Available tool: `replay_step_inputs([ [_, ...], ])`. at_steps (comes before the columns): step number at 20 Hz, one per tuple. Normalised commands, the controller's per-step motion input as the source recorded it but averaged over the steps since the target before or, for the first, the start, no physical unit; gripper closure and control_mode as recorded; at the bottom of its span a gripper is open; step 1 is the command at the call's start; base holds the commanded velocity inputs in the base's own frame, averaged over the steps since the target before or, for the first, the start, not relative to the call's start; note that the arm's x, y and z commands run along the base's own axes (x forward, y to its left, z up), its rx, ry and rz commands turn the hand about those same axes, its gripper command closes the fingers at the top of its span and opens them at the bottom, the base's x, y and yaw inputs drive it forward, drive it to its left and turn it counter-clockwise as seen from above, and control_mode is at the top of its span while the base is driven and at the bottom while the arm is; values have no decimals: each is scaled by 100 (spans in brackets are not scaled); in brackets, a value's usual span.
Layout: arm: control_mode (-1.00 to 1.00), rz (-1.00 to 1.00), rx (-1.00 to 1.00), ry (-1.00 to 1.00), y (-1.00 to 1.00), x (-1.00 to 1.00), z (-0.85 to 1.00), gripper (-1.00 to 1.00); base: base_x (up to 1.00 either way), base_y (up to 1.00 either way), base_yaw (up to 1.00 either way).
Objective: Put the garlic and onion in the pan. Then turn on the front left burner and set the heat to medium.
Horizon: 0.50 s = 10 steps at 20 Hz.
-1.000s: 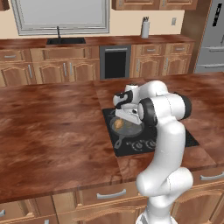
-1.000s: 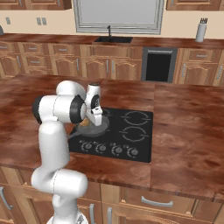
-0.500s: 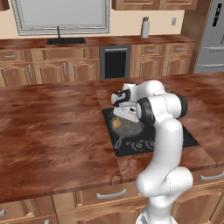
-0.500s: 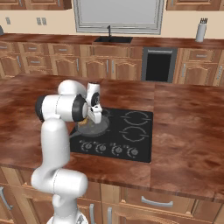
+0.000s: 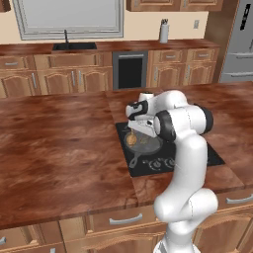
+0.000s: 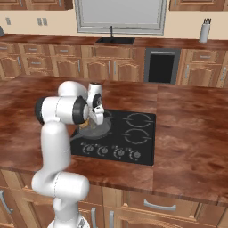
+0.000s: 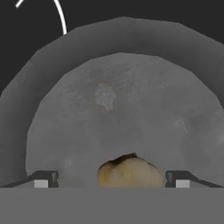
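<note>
At centre frame, gripper over the pan on the black cooktop (image 5: 217,157).

Left base view: the cast-iron pan (image 5: 148,146) sits at centre on the cooktop's near-left ring, the gripper (image 5: 134,129) above it. The onion (image 5: 131,139) rests in the pan. Hand view: jaws spread wide, fingertips (image 7: 43,178) flanking the onion (image 7: 130,171) at bottom centre; contact cannot be told.

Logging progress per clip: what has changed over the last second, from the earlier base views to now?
Little has changed. The gripper hangs over the pan much as before, its fingers apart on either side of the onion, but a little higher. The pan, the cooktop and the base views have stayed put.
</note>
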Motion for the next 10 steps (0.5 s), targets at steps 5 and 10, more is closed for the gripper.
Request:
replay_step_inputs([
  [5, -100, 0, 0, -19, 0, -14, 9, -100, 0, 0, 0],
  [10, -100, 0, 0, -17, 0, -29, 22, -100, 0, 0, 0],
])
